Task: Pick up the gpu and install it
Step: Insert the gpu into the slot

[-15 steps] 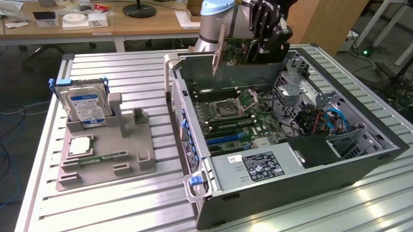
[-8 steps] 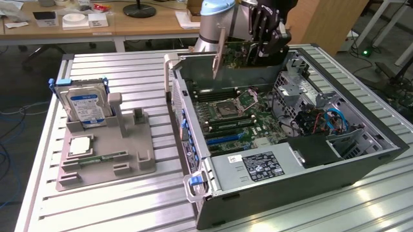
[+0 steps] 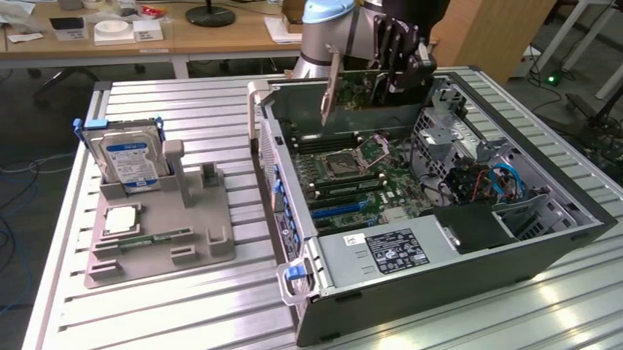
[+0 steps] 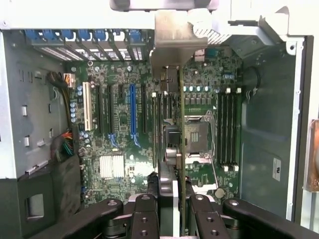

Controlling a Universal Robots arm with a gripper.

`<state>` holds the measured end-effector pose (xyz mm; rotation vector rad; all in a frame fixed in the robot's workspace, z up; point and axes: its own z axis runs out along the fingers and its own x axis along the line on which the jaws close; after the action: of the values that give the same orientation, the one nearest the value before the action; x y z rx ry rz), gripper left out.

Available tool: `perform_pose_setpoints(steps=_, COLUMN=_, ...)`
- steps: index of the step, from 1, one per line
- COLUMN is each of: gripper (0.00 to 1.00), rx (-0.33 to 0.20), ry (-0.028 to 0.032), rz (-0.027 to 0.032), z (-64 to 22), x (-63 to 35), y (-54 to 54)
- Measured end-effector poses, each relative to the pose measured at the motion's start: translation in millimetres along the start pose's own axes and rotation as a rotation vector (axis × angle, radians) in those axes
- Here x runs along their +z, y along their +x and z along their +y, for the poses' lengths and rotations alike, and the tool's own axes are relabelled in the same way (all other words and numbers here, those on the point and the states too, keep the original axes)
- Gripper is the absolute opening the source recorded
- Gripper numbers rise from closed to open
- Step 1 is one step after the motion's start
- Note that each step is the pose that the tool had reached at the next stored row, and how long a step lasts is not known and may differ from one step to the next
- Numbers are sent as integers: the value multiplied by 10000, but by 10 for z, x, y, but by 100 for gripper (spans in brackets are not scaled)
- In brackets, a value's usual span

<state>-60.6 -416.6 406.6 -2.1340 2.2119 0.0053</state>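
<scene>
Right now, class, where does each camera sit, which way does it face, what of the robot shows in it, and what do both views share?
Exterior view: off the arm, above the table, looking down obliquely at the open computer case and hard drive; shows the arm and gripper holding the gpu.
Wrist view: on the wrist, facing down along the gpu at the motherboard; shows the gripper's fingers.
Shared: gpu, gripper, motherboard.

bright overhead light, glare on metal table (image 3: pixel 574 299), soft shadows

gpu (image 3: pixel 334 86) above motherboard (image 3: pixel 389 175) in case (image 3: pixel 438 292), seemingly clear.
</scene>
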Motion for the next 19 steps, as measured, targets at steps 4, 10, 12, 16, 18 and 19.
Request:
perform_pose_setpoints(steps=4, gripper=29, rx=-5, ry=82, rz=-7, z=9, x=47, y=3)
perform_pose_setpoints(steps=10, gripper=29, rx=172, ry=89, rz=4, z=32, x=123, y=29)
perform_pose_setpoints(steps=12, gripper=29, rx=218, ry=92, rz=4, z=32, x=130, y=56)
perform_pose_setpoints(steps=16, gripper=29, rx=256, ry=89, rz=6, z=39, x=171, y=88)
perform_pose_setpoints(steps=18, gripper=29, rx=265, ry=87, rz=7, z=52, x=203, y=90)
perform_pose_setpoints(steps=19, gripper=29, rx=268, ry=88, rz=7, z=61, x=221, y=92)
